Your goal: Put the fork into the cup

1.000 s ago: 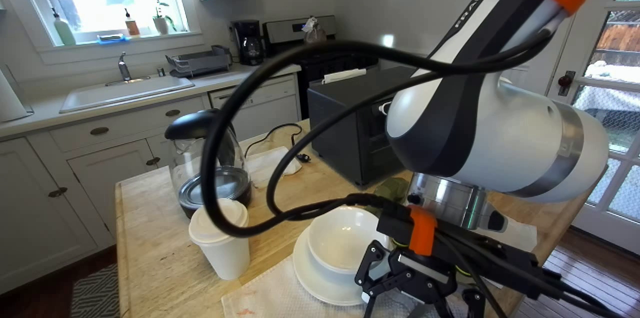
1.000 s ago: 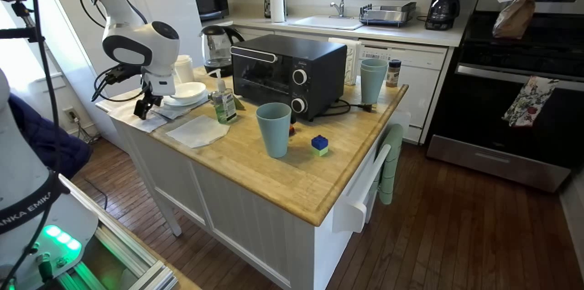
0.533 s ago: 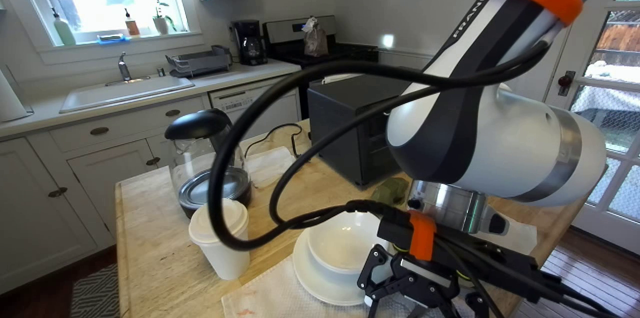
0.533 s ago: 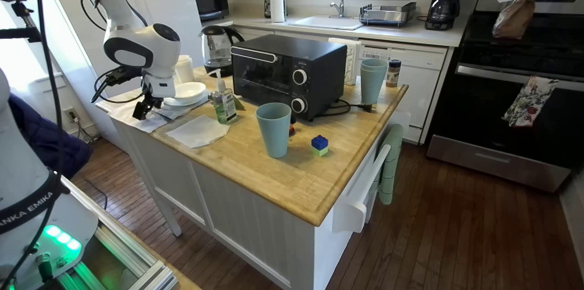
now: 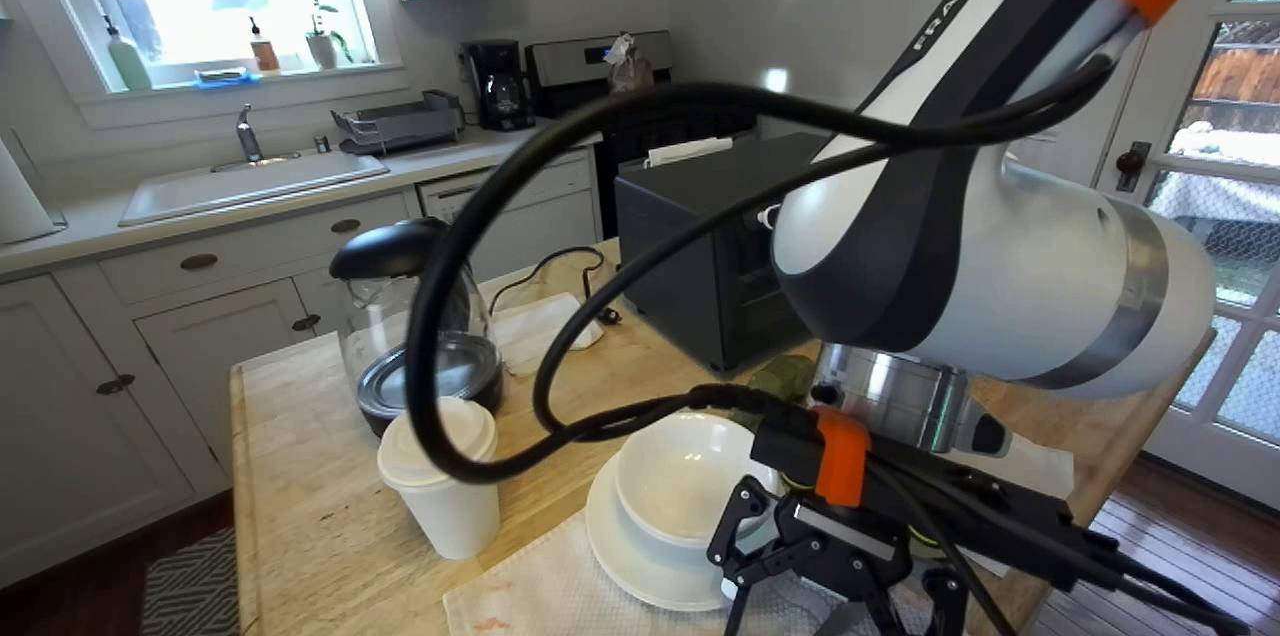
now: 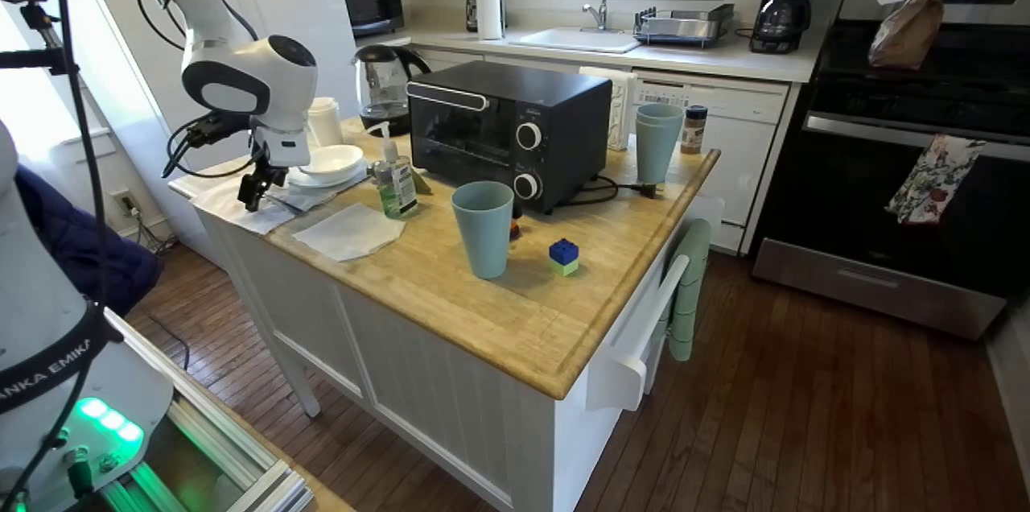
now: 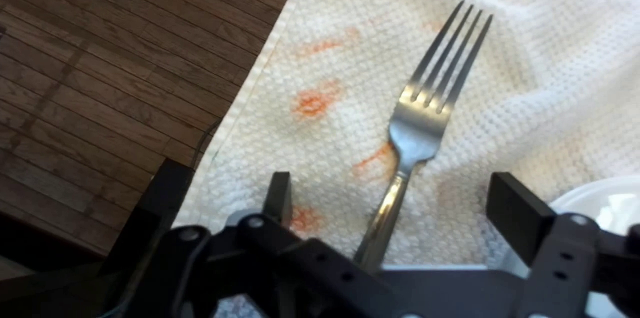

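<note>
- Wrist view: looking down on the claw, spread wide, with one black jaw well off to each side of the fork.
- Can see white towel in both gaps between jaws and handle, so apart from the fork on either side.
- Find the fork lying on that towel, with its head toward the top of the view and its handle leading down between the jaws until hidden by black linkage.
- Note a white dish at the right edge, partly behind a jaw; cannot tell whether touched.
- In an exterior view, see the claw pointing down, low over the towel at one end of the wooden table; too small and dark there to judge the width.
- Find the teal cup standing upright on the same table, well apart from the claw, in front of the toaster oven and near some small blocks.
- In an exterior view, see the claw at the lower edge with linkage splayed and tips cut off at the bottom.
- See a white bowl on a white plate, just beside the claw and partly hidden by it.
</note>
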You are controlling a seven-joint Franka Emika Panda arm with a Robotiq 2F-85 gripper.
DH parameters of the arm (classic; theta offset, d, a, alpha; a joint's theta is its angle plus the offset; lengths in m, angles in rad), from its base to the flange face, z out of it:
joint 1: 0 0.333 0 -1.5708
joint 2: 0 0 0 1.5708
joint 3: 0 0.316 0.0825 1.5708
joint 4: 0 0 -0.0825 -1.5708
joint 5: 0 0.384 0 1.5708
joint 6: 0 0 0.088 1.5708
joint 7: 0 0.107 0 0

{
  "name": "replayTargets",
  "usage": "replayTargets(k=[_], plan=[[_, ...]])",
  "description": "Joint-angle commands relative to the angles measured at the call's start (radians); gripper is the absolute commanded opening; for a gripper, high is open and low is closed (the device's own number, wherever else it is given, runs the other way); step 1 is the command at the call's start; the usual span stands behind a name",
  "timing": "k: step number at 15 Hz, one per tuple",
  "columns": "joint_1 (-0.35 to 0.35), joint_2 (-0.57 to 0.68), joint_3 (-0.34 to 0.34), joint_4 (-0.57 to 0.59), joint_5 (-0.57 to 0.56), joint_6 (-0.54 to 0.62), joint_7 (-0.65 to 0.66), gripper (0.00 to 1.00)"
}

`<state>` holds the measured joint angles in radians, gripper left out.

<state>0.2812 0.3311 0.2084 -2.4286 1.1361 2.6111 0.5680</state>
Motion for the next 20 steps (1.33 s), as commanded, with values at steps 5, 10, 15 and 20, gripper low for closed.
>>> replayTargets(k=[5, 10, 15, 20], plan=[[0.012, -0.037, -0.008, -0.004, -0.032, 0.022, 0.02, 0.74], [0.011, -0.035, -0.009, 0.002, -0.032, 0.028, 0.019, 0.38], [0.01, -0.037, -0.01, 0.003, -0.036, 0.031, 0.022, 0.12], [0.011, -0.036, -0.012, 0.004, -0.04, 0.033, 0.025, 0.02]])
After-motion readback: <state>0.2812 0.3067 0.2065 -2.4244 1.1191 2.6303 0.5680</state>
